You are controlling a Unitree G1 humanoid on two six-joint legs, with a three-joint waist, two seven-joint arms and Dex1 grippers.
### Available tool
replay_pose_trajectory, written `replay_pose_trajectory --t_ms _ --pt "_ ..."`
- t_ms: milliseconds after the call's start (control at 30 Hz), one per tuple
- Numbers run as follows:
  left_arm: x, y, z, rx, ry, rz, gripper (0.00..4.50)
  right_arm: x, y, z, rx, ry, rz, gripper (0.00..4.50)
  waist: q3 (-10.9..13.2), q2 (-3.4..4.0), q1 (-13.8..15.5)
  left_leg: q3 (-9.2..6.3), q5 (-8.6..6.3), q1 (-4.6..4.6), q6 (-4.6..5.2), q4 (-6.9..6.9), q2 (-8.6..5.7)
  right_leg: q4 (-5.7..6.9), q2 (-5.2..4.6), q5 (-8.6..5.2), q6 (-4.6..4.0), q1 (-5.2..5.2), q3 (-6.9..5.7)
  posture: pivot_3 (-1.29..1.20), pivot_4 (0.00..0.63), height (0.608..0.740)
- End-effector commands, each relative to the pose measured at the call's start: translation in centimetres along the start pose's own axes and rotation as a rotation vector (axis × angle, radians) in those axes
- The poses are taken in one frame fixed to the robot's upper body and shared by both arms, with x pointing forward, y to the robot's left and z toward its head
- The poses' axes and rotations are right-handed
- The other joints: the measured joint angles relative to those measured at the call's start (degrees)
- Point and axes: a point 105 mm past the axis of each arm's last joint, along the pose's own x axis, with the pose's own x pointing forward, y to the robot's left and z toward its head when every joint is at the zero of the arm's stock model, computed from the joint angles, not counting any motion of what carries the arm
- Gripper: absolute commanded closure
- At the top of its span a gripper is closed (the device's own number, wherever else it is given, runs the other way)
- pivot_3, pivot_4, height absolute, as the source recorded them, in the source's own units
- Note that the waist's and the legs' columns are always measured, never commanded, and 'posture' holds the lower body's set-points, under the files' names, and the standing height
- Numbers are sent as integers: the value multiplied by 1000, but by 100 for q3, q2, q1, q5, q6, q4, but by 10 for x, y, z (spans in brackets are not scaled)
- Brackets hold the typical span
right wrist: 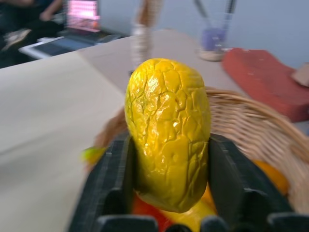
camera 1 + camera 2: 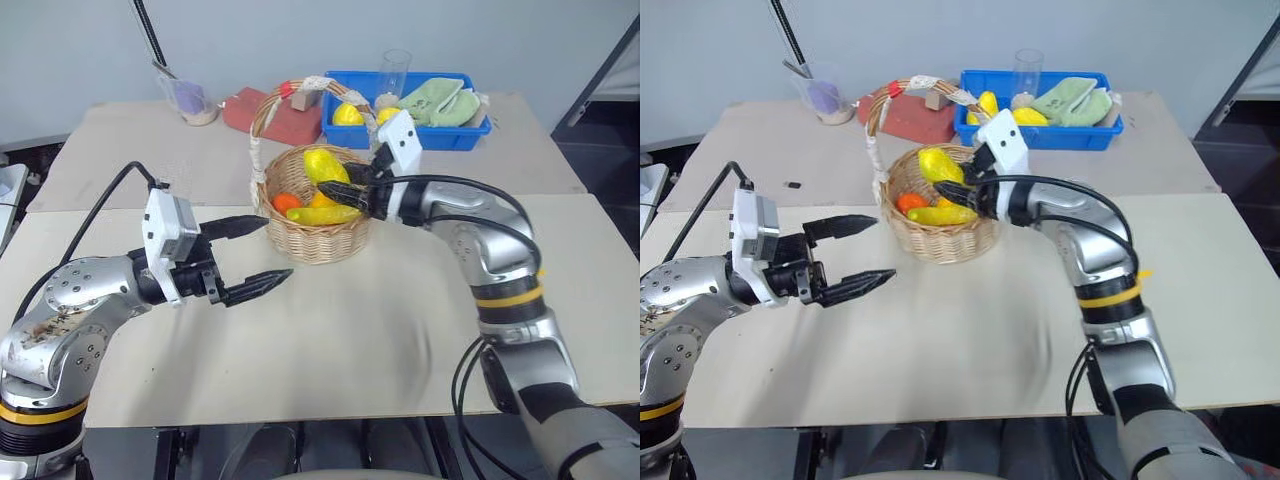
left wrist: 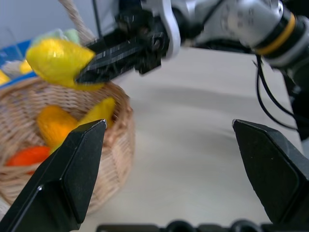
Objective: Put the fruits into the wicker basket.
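The wicker basket (image 2: 318, 246) stands mid-table, its arched handle wrapped in white with red bands. Inside it lies the banana (image 2: 322, 215), beside an orange-red fruit (image 2: 287, 202) and an orange-yellow one (image 2: 322, 199). My right gripper (image 2: 347, 180) reaches level over the basket's right rim, opening around the yellow oval fruit (image 1: 166, 130), which hangs above the basket's inside (image 2: 325, 164). My left gripper (image 2: 277, 247) is open and holds nothing, just left of the basket and pointing at it; its fingers (image 3: 72, 169) frame mostly bare table beside the basket in the left wrist view.
A blue plastic tray (image 2: 440, 136) behind the basket holds yellow fruits (image 2: 347, 114) and a green cloth (image 2: 440, 102). A clear glass (image 2: 394, 68) stands in it. A red block (image 2: 275, 115) and a cup (image 2: 190, 100) sit at the back left.
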Motion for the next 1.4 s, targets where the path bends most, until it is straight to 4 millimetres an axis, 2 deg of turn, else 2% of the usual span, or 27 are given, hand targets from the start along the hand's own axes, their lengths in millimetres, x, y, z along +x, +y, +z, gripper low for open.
replay_pose_trajectory --t_ms 33,100,133,300,367,433,500,567,667,933,1033,1167,1333,1367,1400 --pt "-1 7 9 32 -35 58 0 -4 -2 20 -56 -75 -29 893 0 0 -20 0 2 -7 -3 0 0 2 0 1 -1 -9 0 0 150 740" --pt "0 10 9 37 -36 85 0 -7 4 20 -60 -85 -16 199 0 0 -41 0 3 -12 -5 0 0 5 1 3 -4 -18 1 0 150 740" --pt "0 11 9 41 -34 96 0 -10 7 20 -69 -87 -5 47 -1 0 -48 0 5 -16 -7 0 1 6 4 4 -6 -25 2 0 150 740" --pt "3 31 3 64 -2 199 0 -49 33 11 -142 -54 138 47 0 0 -23 6 7 -27 -10 2 -1 45 3 7 -10 -55 5 0 150 740" --pt "5 33 1 73 10 202 0 -64 28 5 -143 -29 105 47 -1 -1 -22 9 7 -27 -10 2 -2 44 2 7 -10 -54 7 0 150 740" --pt "6 33 0 71 11 193 0 -71 14 2 -132 -23 7 47 -1 -1 -29 11 7 -26 -9 2 -1 44 3 7 -10 -55 7 0 150 740" --pt "8 31 -1 67 11 179 0 -70 -3 3 -123 -42 -103 47 -1 -2 -57 19 7 -22 -9 1 1 45 3 7 -11 -55 9 0 150 740" --pt "9 30 -2 65 11 172 0 -68 -12 4 -116 -53 -164 47 -2 -2 -59 28 7 -17 -10 0 6 48 7 7 -12 -57 14 0 150 740" --pt "13 30 -3 66 14 164 0 -50 -28 2 -87 -72 -244 47 -2 -2 -68 35 8 -12 -11 -3 8 50 8 8 -13 -58 22 0 150 740" --pt "17 28 -4 70 14 152 0 -20 -51 9 -70 -134 -314 47 -2 -2 -69 42 8 -16 -11 -3 4 52 6 9 -12 -61 28 0 150 740" --pt "17 27 -3 70 12 151 0 -17 -52 13 -61 -161 -317 889 -2 -2 -72 43 8 -13 -11 -3 6 51 6 9 -12 -63 29 0 150 740" --pt "15 25 -5 71 18 155 0 -13 -48 14 -44 -177 -287 2377 -2 -2 -83 43 8 -14 -11 -3 6 53 7 9 -12 -62 31 0 150 740" --pt "15 27 -6 75 22 156 0 -11 -42 12 -35 -168 -250 4012 -2 -2 -118 43 8 -13 -10 -3 6 57 7 9 -12 -63 31 0 150 740" --pt "16 27 -6 75 22 154 0 -11 -41 11 -37 -167 -247 4285 -2 -2 -131 43 8 -13 -11 -3 6 59 8 9 -12 -63 31 0 150 740" --pt "16 27 -6 77 21 152 0 -11 -42 12 -43 -168 -248 4324 -2 -2 -146 43 8 -14 -10 -3 6 66 7 9 -12 -64 32 0 150 740"
